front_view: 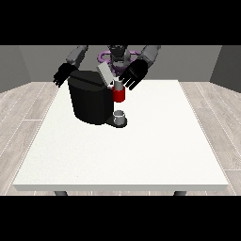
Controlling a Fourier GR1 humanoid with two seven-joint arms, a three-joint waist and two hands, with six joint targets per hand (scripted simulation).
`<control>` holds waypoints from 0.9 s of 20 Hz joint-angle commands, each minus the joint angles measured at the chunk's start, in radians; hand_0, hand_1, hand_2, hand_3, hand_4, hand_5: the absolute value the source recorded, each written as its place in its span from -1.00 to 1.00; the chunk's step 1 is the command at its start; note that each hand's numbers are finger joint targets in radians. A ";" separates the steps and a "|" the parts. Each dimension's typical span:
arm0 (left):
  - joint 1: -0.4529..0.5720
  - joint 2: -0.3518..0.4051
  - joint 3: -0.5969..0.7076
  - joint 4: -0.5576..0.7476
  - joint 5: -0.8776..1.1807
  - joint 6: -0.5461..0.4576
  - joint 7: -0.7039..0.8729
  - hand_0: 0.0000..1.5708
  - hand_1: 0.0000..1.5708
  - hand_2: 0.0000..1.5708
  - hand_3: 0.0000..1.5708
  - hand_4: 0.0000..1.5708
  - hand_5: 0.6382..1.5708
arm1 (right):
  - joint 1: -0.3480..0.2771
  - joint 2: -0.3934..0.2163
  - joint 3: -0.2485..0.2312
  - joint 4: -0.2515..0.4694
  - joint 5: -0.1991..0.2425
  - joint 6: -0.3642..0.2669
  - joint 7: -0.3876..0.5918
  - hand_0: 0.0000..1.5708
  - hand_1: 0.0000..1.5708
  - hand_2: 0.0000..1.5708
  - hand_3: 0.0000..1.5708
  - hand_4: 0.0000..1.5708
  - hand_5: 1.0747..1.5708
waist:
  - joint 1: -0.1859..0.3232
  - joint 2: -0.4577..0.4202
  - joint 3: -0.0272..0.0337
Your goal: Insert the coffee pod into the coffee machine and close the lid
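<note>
The black coffee machine (92, 101) stands on the table's far left part, and its grey lid (104, 74) is tilted up. At its front is a red pod holder (119, 96), with the small pale coffee pod (118, 85) sitting at its top. The hand at the view's right (134, 74) hovers just above and to the right of the pod. Its fingers are spread and point down towards the pod, and I cannot tell whether they touch it. The hand at the view's left (61, 75) hangs beside the machine's top left corner with relaxed fingers and holds nothing.
A small grey cup (120, 115) stands on the machine's dark base (113, 123) under the red holder. The white table (141, 150) stretches wide towards the camera and to the right of the machine.
</note>
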 commanded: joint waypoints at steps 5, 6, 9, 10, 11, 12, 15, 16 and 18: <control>0.027 -0.020 -0.004 0.009 -0.017 0.031 -0.011 0.51 0.51 0.59 0.51 -0.37 1.00 | 0.028 -0.002 0.002 -0.002 -0.001 0.004 -0.009 -1.00 -1.00 -1.00 -1.00 -0.44 1.00 | 0.011 -0.001 -0.0002; 0.038 -0.001 0.014 0.036 -0.014 0.045 -0.019 0.54 0.54 0.61 0.52 -0.37 1.00 | 0.052 -0.004 0.032 -0.058 0.000 0.030 0.011 -1.00 -1.00 -1.00 -1.00 -0.43 1.00 | -0.033 0.004 -0.0005; -0.043 -0.027 -0.004 0.024 -0.021 -0.005 0.055 0.59 0.59 0.63 0.50 -0.39 1.00 | -0.007 0.020 0.020 -0.004 0.024 -0.032 0.005 -1.00 -1.00 -1.00 -1.00 -0.45 1.00 | -0.009 0.011 0.0000; -0.027 0.012 0.011 0.039 -0.015 -0.019 0.027 0.57 0.57 0.62 0.50 -0.39 1.00 | -0.002 0.023 0.023 -0.030 0.024 -0.037 0.015 -1.00 -1.00 -1.00 -1.00 -0.45 1.00 | -0.007 0.014 -0.0003; -0.009 0.006 0.004 0.027 -0.018 -0.010 -0.003 0.55 0.55 0.61 0.49 -0.38 1.00 | 0.020 0.013 0.011 -0.016 -0.002 0.001 -0.025 -1.00 -1.00 -1.00 -1.00 -0.44 1.00 | -0.004 0.024 -0.0001; 0.016 -0.008 0.005 0.027 -0.019 0.023 -0.027 0.55 0.55 0.61 0.49 -0.39 1.00 | 0.003 0.010 0.007 -0.027 0.009 -0.023 0.001 -1.00 -1.00 -1.00 -1.00 -0.47 1.00 | 0.002 0.036 -0.0004; -0.002 -0.001 0.020 0.048 -0.012 0.012 -0.006 0.54 0.54 0.58 0.43 -0.41 1.00 | 0.012 -0.005 0.034 -0.057 0.016 0.005 0.030 -1.00 -1.00 -1.00 -1.00 -0.44 1.00 | -0.038 0.038 -0.0004; 0.017 0.037 0.025 0.055 -0.012 -0.007 -0.046 0.53 0.53 0.56 0.39 -0.41 1.00 | 0.039 0.031 0.044 -0.080 0.025 -0.031 0.018 -1.00 -1.00 -1.00 -1.00 -0.45 1.00 | -0.029 0.032 -0.0005; 0.016 -0.004 -0.004 0.020 -0.027 -0.008 -0.020 0.44 0.44 0.49 0.31 -0.44 1.00 | 0.046 0.006 0.006 -0.005 0.013 -0.014 -0.027 -1.00 -1.00 -1.00 -1.00 -0.47 1.00 | 0.012 0.011 0.0000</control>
